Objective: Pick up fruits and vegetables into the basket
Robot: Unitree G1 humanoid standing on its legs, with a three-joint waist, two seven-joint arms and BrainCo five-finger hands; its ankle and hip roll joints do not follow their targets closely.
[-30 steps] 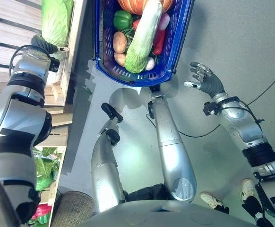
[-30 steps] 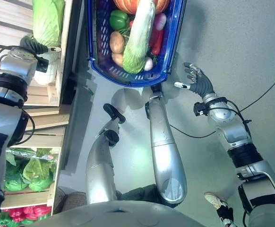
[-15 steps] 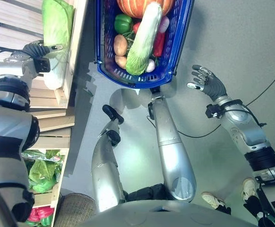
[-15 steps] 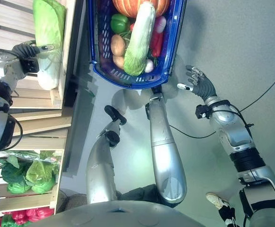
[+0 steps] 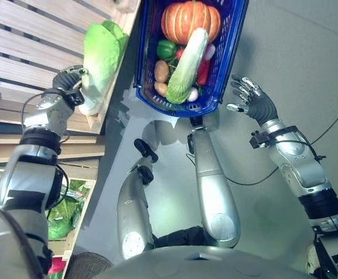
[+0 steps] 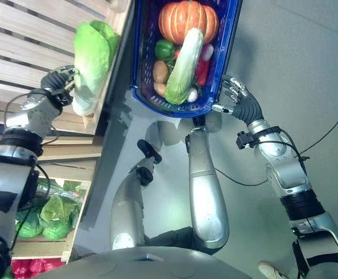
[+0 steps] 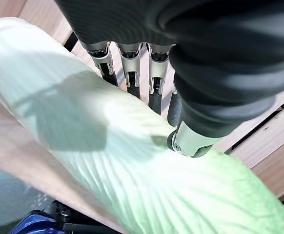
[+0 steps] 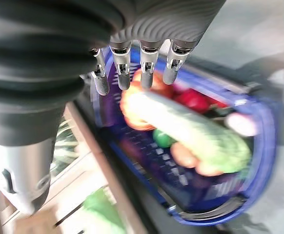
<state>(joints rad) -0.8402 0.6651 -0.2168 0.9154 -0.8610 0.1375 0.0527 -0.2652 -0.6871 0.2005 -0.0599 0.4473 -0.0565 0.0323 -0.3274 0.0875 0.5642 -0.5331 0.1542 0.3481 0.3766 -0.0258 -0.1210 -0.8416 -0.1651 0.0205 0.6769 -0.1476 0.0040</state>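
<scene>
Left hand (image 5: 70, 84) sits at the near end of the cabbage (image 5: 101, 55) on the wooden shelf (image 5: 35, 46), fingers curled round it; its long axis runs far. Right hand (image 5: 253, 102) hangs released right of the basket (image 5: 230, 55).

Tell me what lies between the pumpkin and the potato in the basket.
A green bell pepper sits between the pumpkin and the potato, seen in the left eye view.
</scene>
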